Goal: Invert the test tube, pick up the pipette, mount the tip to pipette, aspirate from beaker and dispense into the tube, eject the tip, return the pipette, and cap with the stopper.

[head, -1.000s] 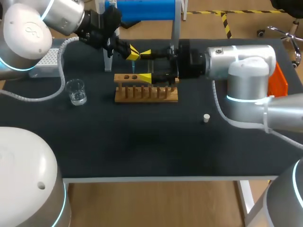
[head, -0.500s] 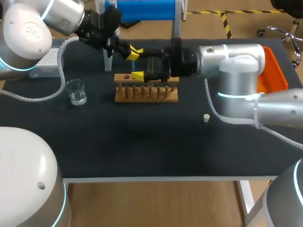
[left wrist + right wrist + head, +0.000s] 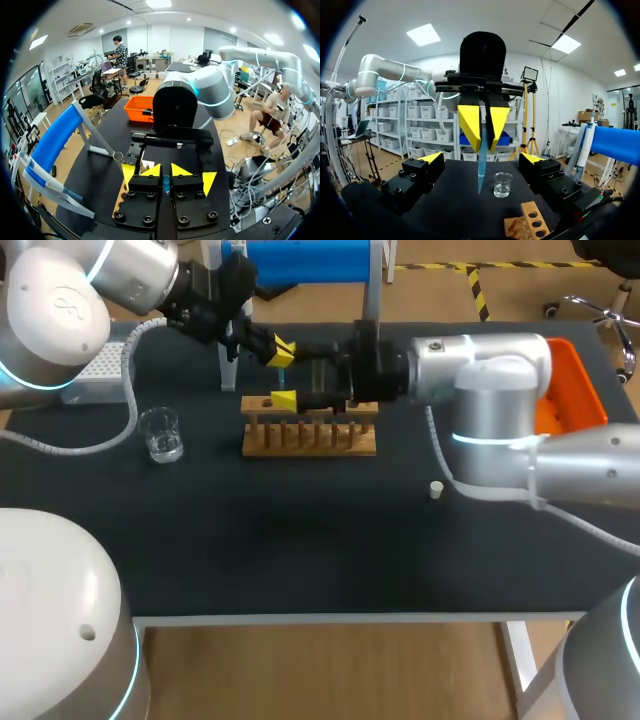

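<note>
- The left gripper [image 3: 165, 172] is clamped on the pipette tip [image 3: 481, 170]. The tip hangs with its long axis vertical, over the wooden rack [image 3: 310, 435] near the tabletop's far edge.
- The right gripper [image 3: 284, 373] faces it head-on, jaws wide apart, one finger on each side of the tip, neither touching.
- The tip lies straight between those open fingers, so the right arm looks placed to close on it.

Left arm [image 3: 60, 300]: rounded silver-white shells, thin cyan light rings at the joints, black wrist section, grey coiled cable [image 3: 100, 445] looping off it. Right arm [image 3: 500, 370]: same silver shells, cyan ring, grey hose [image 3: 447, 465] curving down its side. Left claw [image 3: 166, 172]: two black blocks with round black screws, yellow wedge tips. Right claw [image 3: 481, 158]: black blocky fingers, screws on top, yellow tips. Black cross-bar mount behind each claw.
</note>
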